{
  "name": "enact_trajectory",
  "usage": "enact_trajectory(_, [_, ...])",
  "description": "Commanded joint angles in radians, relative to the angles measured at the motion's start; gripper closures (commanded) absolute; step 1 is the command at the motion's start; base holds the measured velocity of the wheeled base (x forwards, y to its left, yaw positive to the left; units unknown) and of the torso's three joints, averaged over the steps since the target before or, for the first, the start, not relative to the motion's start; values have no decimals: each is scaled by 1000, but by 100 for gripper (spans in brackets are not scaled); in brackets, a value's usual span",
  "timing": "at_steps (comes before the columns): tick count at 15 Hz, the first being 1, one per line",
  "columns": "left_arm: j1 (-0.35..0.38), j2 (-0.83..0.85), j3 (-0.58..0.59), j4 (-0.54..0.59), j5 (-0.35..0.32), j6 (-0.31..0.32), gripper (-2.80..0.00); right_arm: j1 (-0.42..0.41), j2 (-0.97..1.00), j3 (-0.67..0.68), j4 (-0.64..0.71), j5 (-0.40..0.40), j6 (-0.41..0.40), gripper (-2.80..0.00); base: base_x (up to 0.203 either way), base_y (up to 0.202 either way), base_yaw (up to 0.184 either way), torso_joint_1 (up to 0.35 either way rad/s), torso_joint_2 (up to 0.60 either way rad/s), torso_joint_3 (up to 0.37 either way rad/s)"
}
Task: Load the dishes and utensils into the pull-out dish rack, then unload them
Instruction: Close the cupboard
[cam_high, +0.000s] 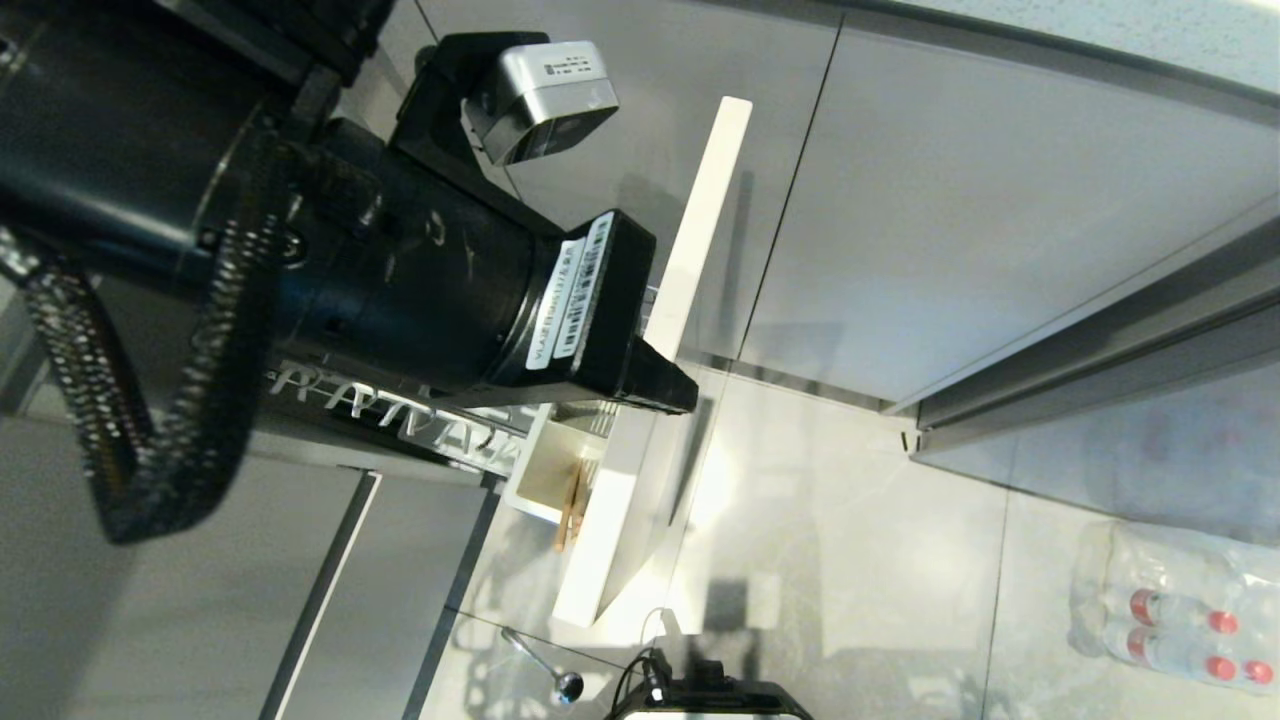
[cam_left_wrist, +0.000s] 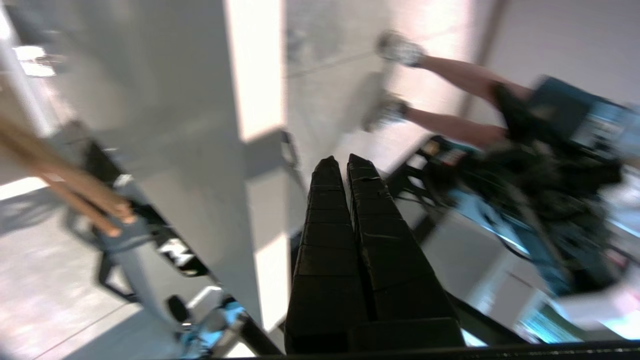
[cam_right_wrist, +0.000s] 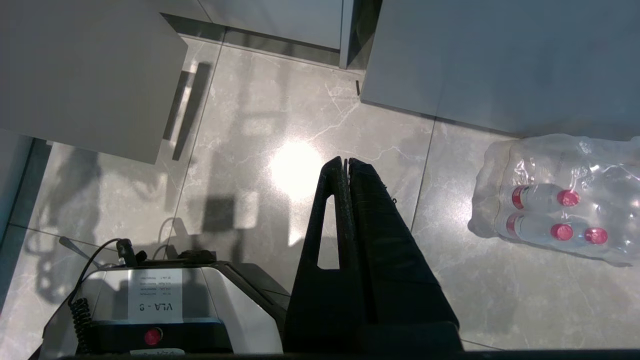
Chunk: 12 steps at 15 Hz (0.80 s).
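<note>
From the head view, the left arm filled the near side of the picture, and its left claw (cam_high: 672, 388) pointed toward the white front panel of the pull-out dish rack (cam_high: 700, 240), its tip just beside that panel's outer face; the fingers themselves were hard to make out here. Just below the claw sat the white utensil caddy (cam_high: 545, 470) with the chopsticks (cam_high: 572, 505) standing in it, and well beyond, on the floor, lay the spoon (cam_high: 540, 665); no plate or bowl showed. In the left wrist view the left claw (cam_left_wrist: 345, 165) was pressed together and empty, with the chopsticks (cam_left_wrist: 75, 195) off to one side of it and apart from it, the pale panel (cam_left_wrist: 210, 125) between and behind, and a person's legs (cam_left_wrist: 450, 100) far past the tips. In the right wrist view the right claw (cam_right_wrist: 345, 165) was likewise closed on nothing, hanging parked over the floor, with a wrapped pack of water bottles (cam_right_wrist: 555, 200) well to one side and the robot's base (cam_right_wrist: 165, 305) close beneath. As a judgement, the step in hand looked like pushing the pull-out rack shut. The next move would call for keeping the left claw closed and pushing the front panel inward without knocking the caddy.
</note>
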Motion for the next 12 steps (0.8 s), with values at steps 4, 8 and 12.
enact_trajectory(4, [-34, 29, 0, 5, 94, -7, 0, 0, 2, 0, 0, 0, 0, 0, 0, 0, 0, 0, 0, 0])
enact_trajectory(8, [-43, 41, 0, 8, 194, -7, 0, 2, 1, 0, 0, 0, 0, 0, 0, 0, 0, 0, 0, 0])
enact_trajectory(12, [-44, 54, 0, 8, 291, -8, 0, 0, 2, 0, 0, 0, 0, 0, 0, 0, 0, 0, 0, 0])
